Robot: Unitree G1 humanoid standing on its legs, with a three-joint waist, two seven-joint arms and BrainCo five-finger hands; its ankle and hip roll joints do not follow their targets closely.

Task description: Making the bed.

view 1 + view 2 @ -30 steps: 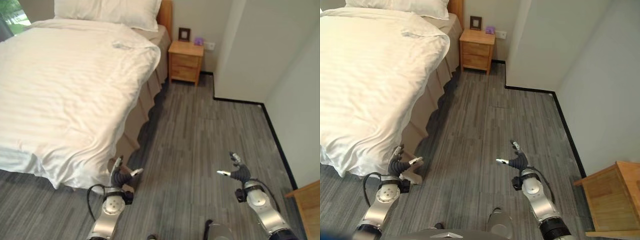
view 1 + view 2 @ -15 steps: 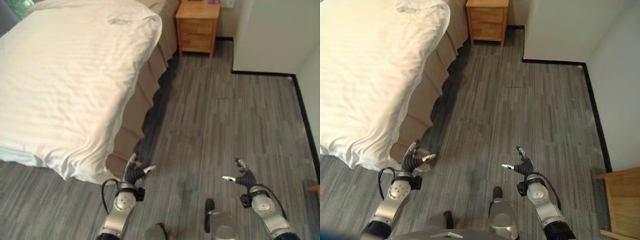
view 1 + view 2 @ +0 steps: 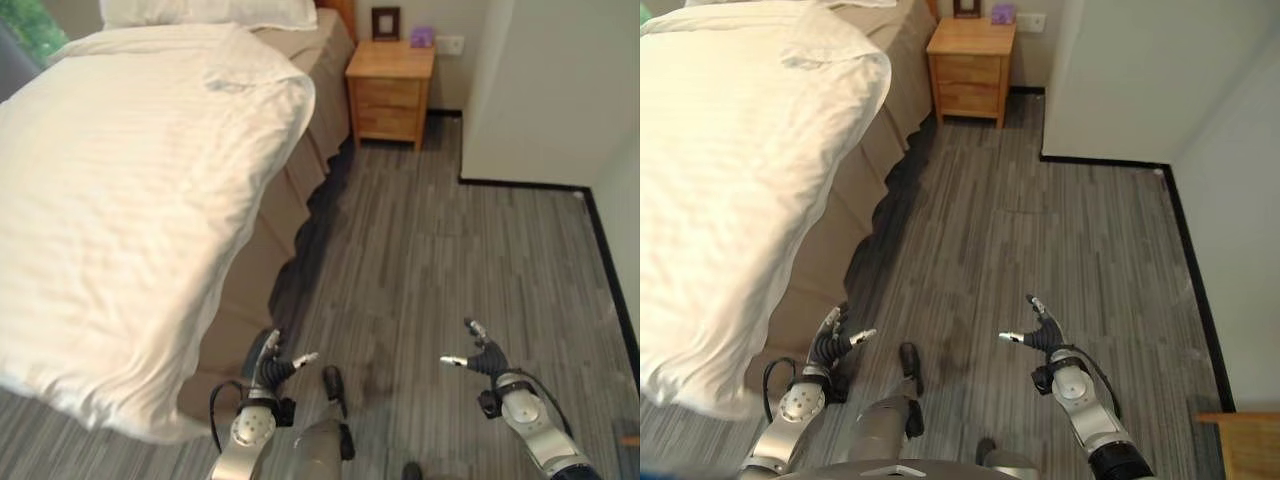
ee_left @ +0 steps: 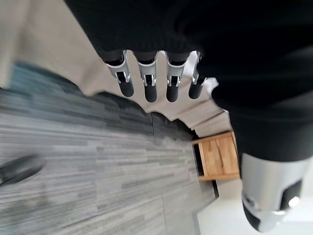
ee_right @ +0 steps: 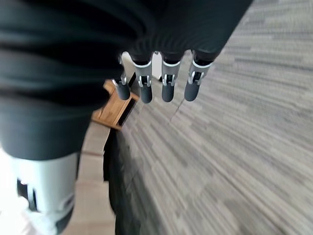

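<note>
White striped duvet (image 3: 130, 190), beige bed skirt (image 3: 290, 200), grey plank-patterned floor (image 3: 450, 260), light-brown wooden nightstand (image 3: 390, 85).

left hand (image 4: 156, 73): fingers relaxed, empty | bed skirt (image 4: 58, 54) beyond | wooden nightstand (image 4: 218, 156) | grey plank floor (image 4: 88, 161)

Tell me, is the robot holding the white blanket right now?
No, the left hand and right hand both hang open over the grey floor, beside the blanket.

Grey wood-look plank flooring (image 3: 440, 260) stretches ahead of me. A wooden nightstand (image 3: 391, 88) stands against the far wall (image 3: 450, 15), with a white wall (image 3: 560, 90) edged by black baseboard (image 3: 520, 183).
</note>
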